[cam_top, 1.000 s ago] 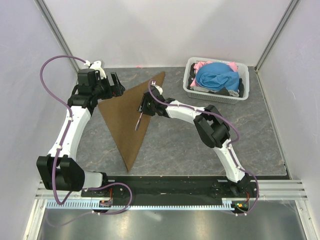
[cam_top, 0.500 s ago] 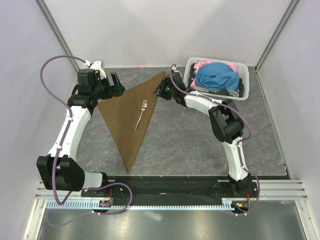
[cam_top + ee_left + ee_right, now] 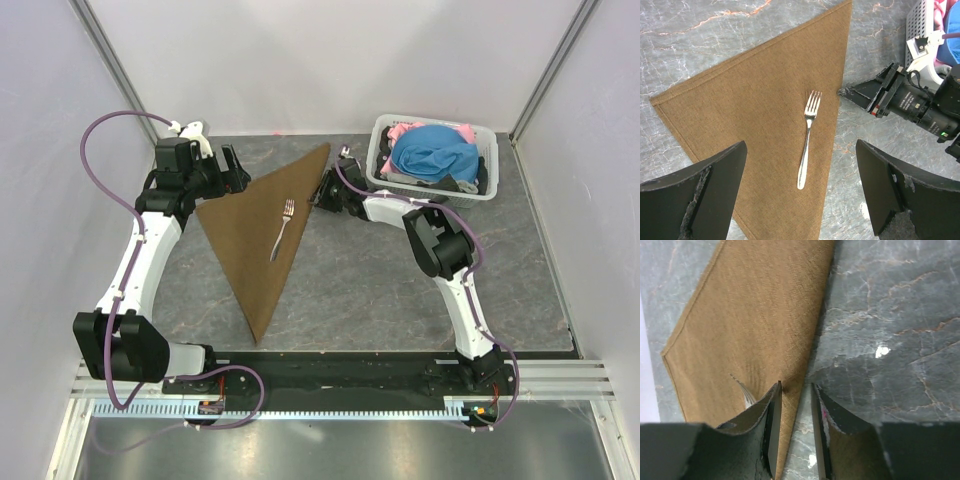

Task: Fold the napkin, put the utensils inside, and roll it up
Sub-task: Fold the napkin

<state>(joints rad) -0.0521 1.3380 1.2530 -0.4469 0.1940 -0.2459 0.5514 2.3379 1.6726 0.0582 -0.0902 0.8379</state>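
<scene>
On table: napkin point(image 3: 250, 235) folded into a triangle, fork point(image 3: 281, 230) lying on it near the right edge.
Right gripper point(image 3: 796, 386): jaws narrowly apart, straddling that edge; nothing pinched.
Left gripper point(image 3: 233, 168): wide open over the far-left corner.
Advice: pinch cloth only, miss the tines, roll over the fork.
</scene>
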